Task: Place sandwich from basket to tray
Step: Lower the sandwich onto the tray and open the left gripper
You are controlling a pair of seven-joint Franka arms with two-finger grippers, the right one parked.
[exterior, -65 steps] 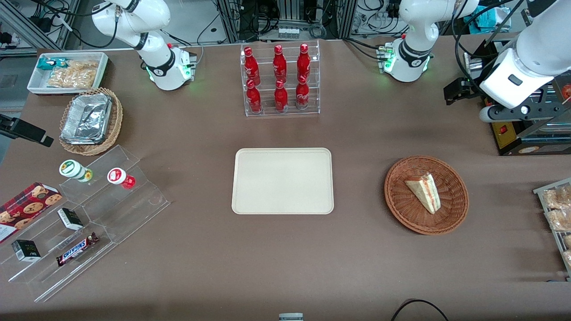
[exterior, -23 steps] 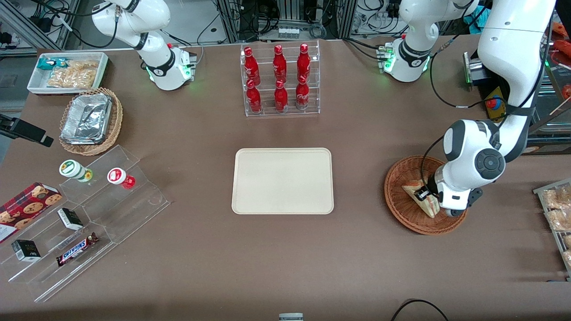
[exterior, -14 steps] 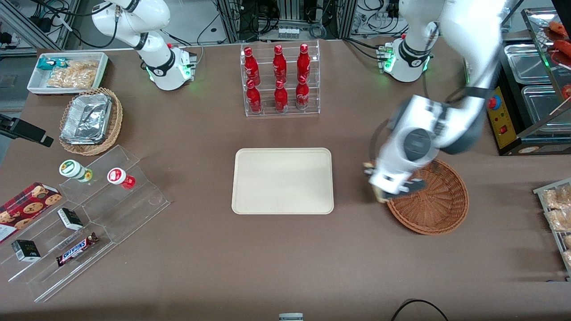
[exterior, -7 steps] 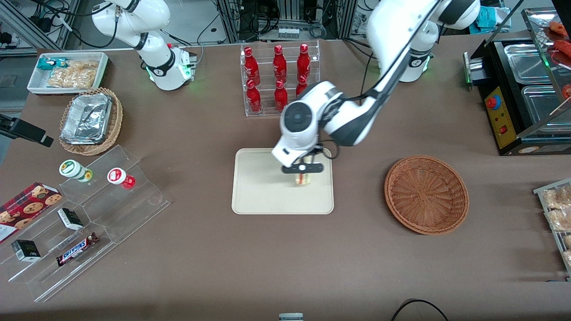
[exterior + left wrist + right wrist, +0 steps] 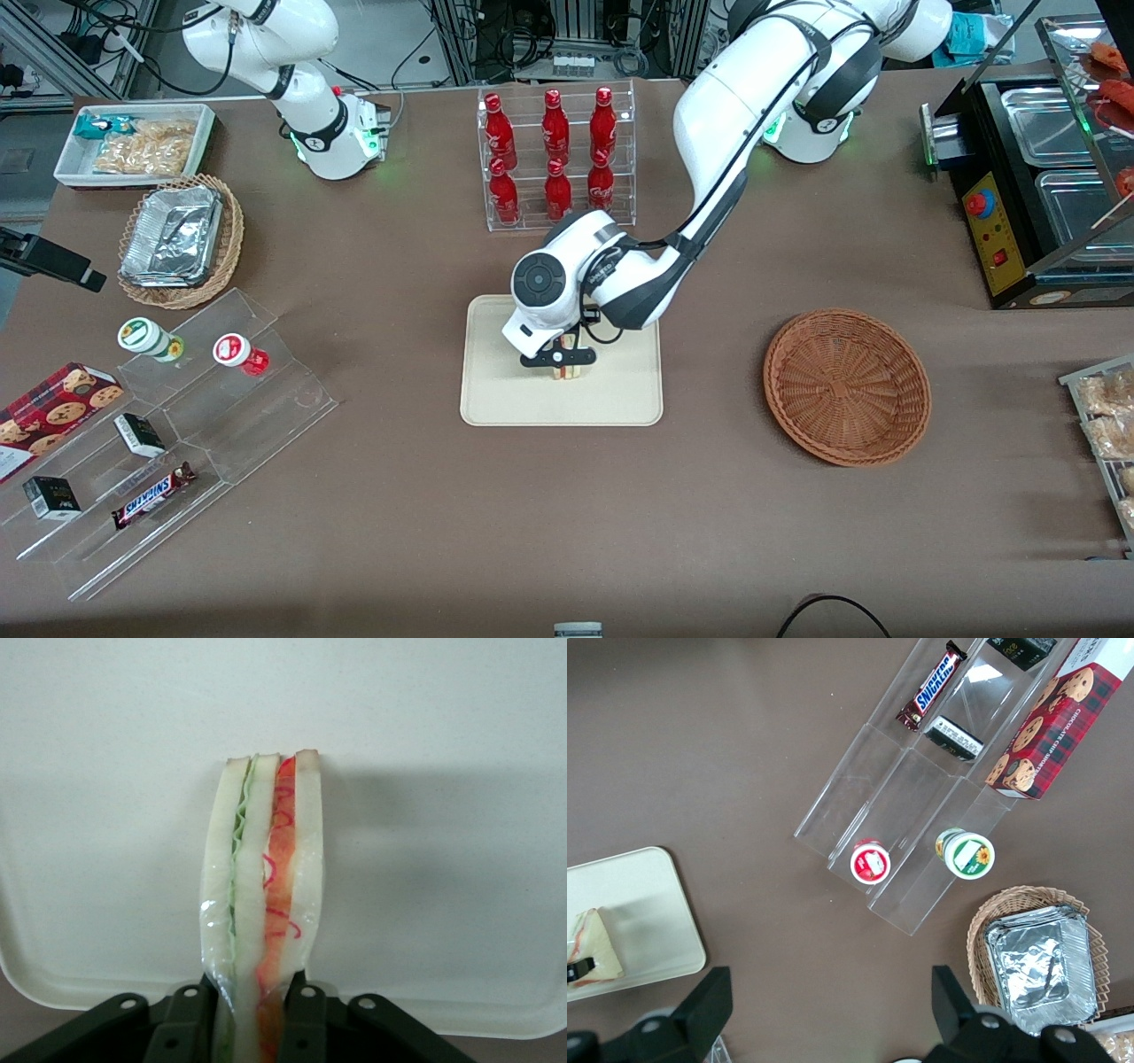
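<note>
My left gripper [image 5: 563, 361] is low over the middle of the cream-beige tray [image 5: 505, 399], shut on the sandwich [image 5: 567, 370]. In the left wrist view the sandwich [image 5: 266, 868] stands on edge between the black fingers [image 5: 306, 1028], with white bread and green and red filling in clear wrap, over the tray [image 5: 443, 904]. Its tip looks close to or touching the tray surface. The right wrist view shows the sandwich [image 5: 592, 943] on the tray [image 5: 647, 904]. The reddish-brown wicker basket [image 5: 846, 385] sits empty toward the working arm's end of the table.
An acrylic rack of red bottles [image 5: 556, 159] stands just farther from the front camera than the tray, close to my forearm. A clear stepped shelf with snacks [image 5: 168, 425], a tan basket with foil trays [image 5: 177, 239] and a white bin [image 5: 133, 142] lie toward the parked arm's end.
I lifted the sandwich out of the basket and carried it across to the tray. In the last half second the gripper moved a little further over the tray and lower.
</note>
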